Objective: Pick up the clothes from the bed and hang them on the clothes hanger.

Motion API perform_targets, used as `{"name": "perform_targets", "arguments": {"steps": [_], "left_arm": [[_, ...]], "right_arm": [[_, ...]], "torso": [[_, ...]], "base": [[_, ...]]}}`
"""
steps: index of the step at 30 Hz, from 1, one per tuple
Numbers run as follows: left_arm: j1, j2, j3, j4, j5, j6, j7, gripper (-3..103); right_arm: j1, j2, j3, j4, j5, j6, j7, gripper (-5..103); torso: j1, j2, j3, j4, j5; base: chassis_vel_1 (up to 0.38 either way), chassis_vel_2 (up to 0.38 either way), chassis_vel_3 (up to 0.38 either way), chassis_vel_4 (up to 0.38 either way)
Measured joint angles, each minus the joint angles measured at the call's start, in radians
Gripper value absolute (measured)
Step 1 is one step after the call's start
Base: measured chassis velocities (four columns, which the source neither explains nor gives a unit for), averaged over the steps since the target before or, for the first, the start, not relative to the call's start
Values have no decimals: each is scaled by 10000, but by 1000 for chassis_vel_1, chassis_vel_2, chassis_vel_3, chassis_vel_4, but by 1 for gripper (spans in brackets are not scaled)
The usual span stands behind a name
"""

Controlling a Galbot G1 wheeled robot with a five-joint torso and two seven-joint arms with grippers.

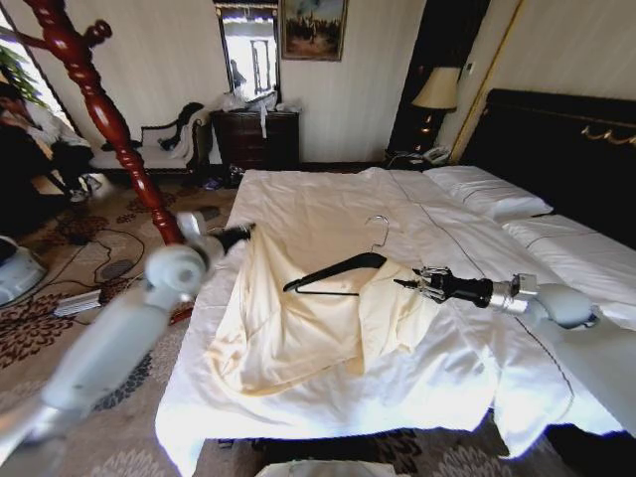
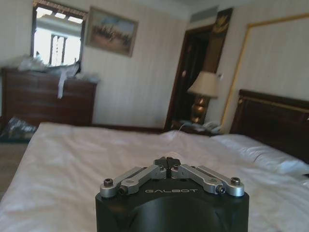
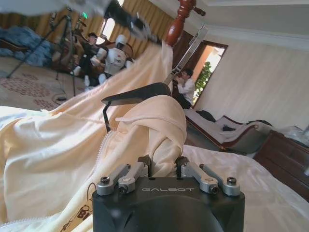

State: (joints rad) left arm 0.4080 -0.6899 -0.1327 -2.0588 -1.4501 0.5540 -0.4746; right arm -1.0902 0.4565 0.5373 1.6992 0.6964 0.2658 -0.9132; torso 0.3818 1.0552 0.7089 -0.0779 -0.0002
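The clothes (image 1: 288,328), a pale cream-yellow shirt, lie spread and partly lifted on the white bed (image 1: 328,204). The black clothes hanger (image 1: 333,271) with its silver hook (image 1: 378,231) sits inside the shirt's top. My left gripper (image 1: 238,236) is shut on one upper edge of the shirt and holds it raised off the duvet. My right gripper (image 1: 407,283) is shut on the other shoulder, next to the hanger's end. In the right wrist view the cloth (image 3: 159,125) bunches between the fingers (image 3: 145,166), with the hanger (image 3: 140,92) just beyond. The left wrist view shows closed fingertips (image 2: 167,162).
A red-brown wooden coat stand (image 1: 99,109) rises just left of the bed beside my left arm. Cables and a power strip (image 1: 79,301) lie on the patterned carpet. A dark dresser (image 1: 253,139), a lamp (image 1: 435,89), pillows (image 1: 487,189) and the dark headboard (image 1: 566,149) lie beyond.
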Motion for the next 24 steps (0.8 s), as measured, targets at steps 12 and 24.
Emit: {"name": "perform_targets", "arguments": {"steps": [12, 24], "left_arm": [[-344, 1958, -938, -3082, -2336, -43, 266, 0], [976, 1761, 113, -4068, -1876, 253, 471, 0]], "right_arm": [[73, 203, -568, 435, 181, -786, 2366, 24], [668, 491, -1570, 1361, 2494, -706, 3320, 24]], "torso": [[-2, 1, -2, 0, 1], [-1, 1, 0, 0, 0]], "base": [[0, 0, 0, 0], [0, 0, 0, 0]]}}
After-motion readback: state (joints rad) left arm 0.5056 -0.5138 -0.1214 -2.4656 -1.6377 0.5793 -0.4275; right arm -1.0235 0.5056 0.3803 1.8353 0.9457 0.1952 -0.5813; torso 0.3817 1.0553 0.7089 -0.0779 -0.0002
